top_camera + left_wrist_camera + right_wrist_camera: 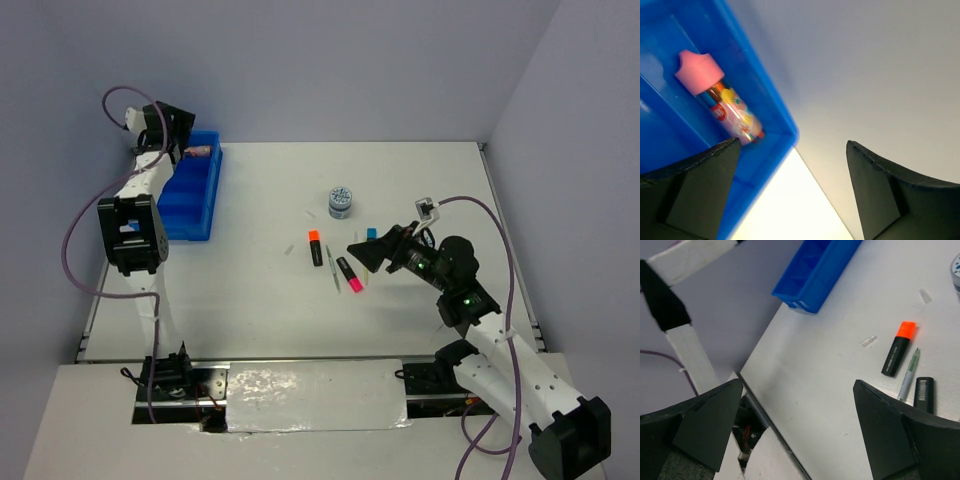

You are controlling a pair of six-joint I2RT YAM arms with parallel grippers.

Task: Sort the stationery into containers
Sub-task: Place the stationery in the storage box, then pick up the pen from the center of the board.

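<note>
One pink cylinder (722, 100) lies flat in the far end compartment of the blue tray (775, 110), long axis crosswise, pink cap pointing away from the corner. The left end effector (792, 145) hangs spread wide above it. Mid-desk: three markers, the orange-capped marker (315, 247) cap-far, beside the right end effector (365, 252), also spread, holding nothing.
</note>
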